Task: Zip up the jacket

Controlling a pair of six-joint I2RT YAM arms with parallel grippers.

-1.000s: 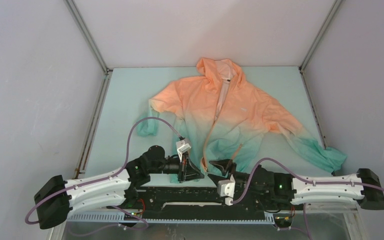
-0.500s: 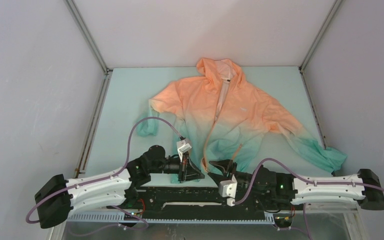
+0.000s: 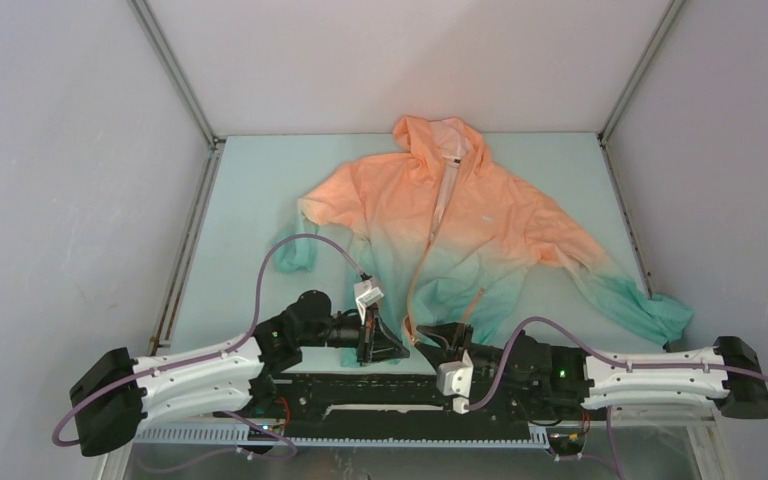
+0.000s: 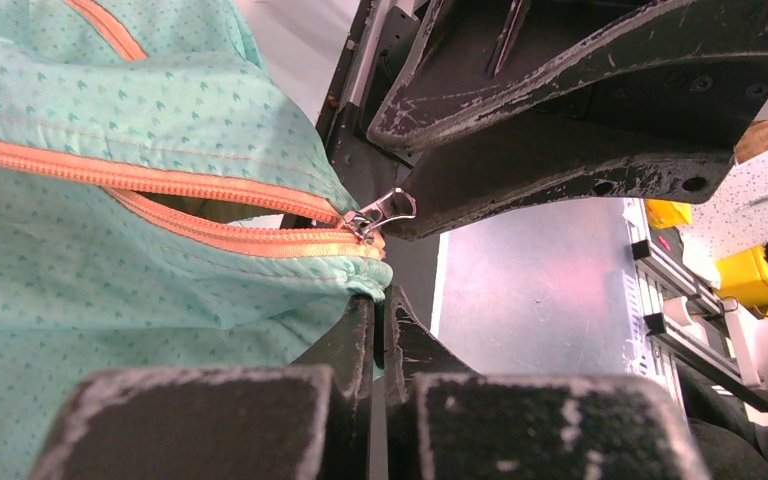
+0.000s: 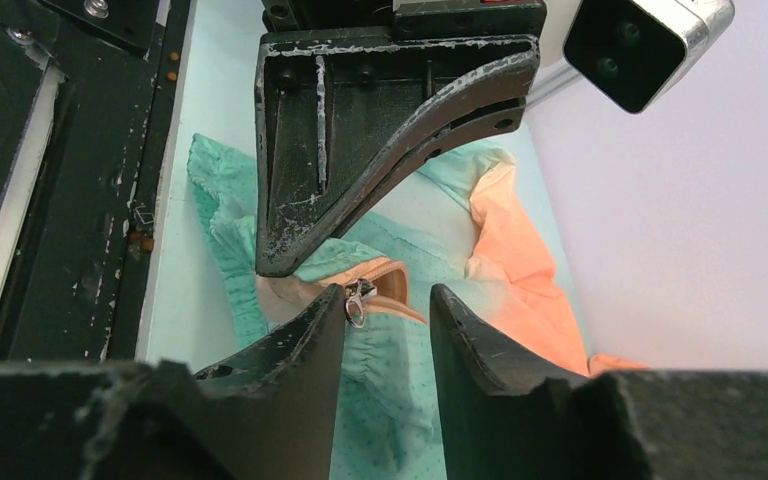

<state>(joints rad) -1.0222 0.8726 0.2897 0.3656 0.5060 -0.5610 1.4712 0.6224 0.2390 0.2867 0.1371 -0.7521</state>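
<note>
The jacket [image 3: 460, 215] lies flat on the table, hood at the far end, teal hem toward the arms, its front open along the orange zipper [image 3: 428, 250]. My left gripper [image 3: 392, 343] is shut on the hem's bottom corner [image 4: 360, 283], just below the zipper's end. The silver zipper pull [image 4: 385, 211] sticks out there, next to the right gripper's finger. My right gripper [image 3: 434, 337] is open at the hem; the pull [image 5: 356, 297] lies just inside its left fingertip [image 5: 305, 330], with teal hem fabric [image 5: 385, 375] between the fingers.
The black base rail [image 3: 380, 385] of the arms runs along the near edge, right under both grippers. Metal frame posts [image 3: 175, 75] stand at the far corners. The jacket's right sleeve [image 3: 640, 305] reaches toward the right wall.
My right gripper has crept slightly left and toward the hem. The left gripper and the jacket have stayed where they were.
</note>
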